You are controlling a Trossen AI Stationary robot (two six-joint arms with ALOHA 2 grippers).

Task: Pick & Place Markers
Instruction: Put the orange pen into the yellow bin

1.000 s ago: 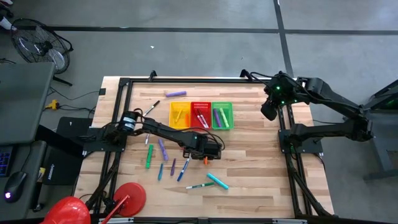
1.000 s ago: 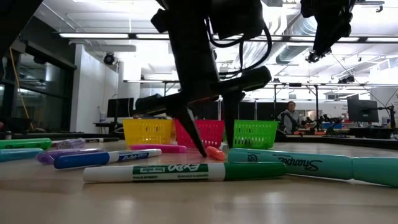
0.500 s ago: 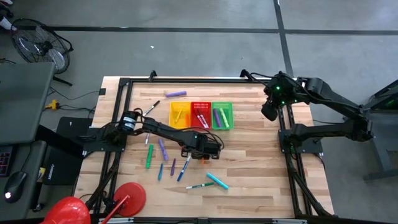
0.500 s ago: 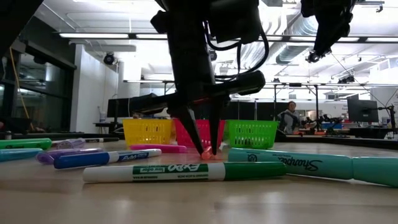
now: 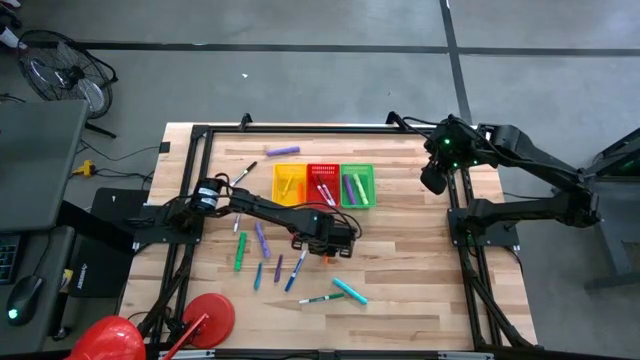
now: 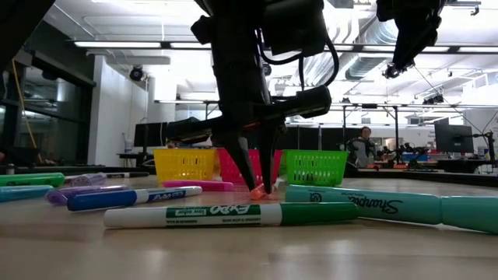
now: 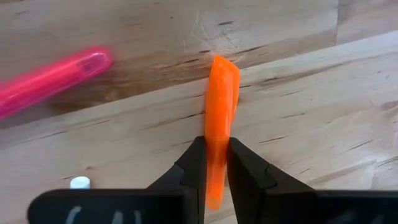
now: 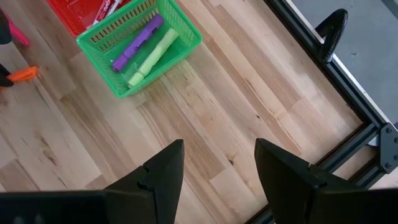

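— Left end effector (image 7: 211, 163) is down on the worktop (image 5: 400, 260) in front of the baskets, its two fingers clamped on the orange marker (image 7: 221, 112), which lies on the wood and has not been lifted.

— And the right end effector (image 8: 217, 163)?

— Raised over the far right side of the worktop, fingers spread, holding nothing.

— How far along does the sorting look?

— Partly done, by the look of it. The green basket (image 8: 180, 46) holds a purple and a pale green marker; the red basket (image 5: 322, 172) and yellow basket (image 5: 290, 174) each show something inside. Roughly a dozen markers are left loose on the wood, among them a pink marker (image 7: 53, 78) near the orange one and a teal marker (image 5: 350, 291) toward the front.

— The surroundings?

— Pale wooden planks inside a black frame, on a grey concrete floor. Beyond it, a bright lab with ceiling lights, monitors and a seated person (image 6: 361, 148).
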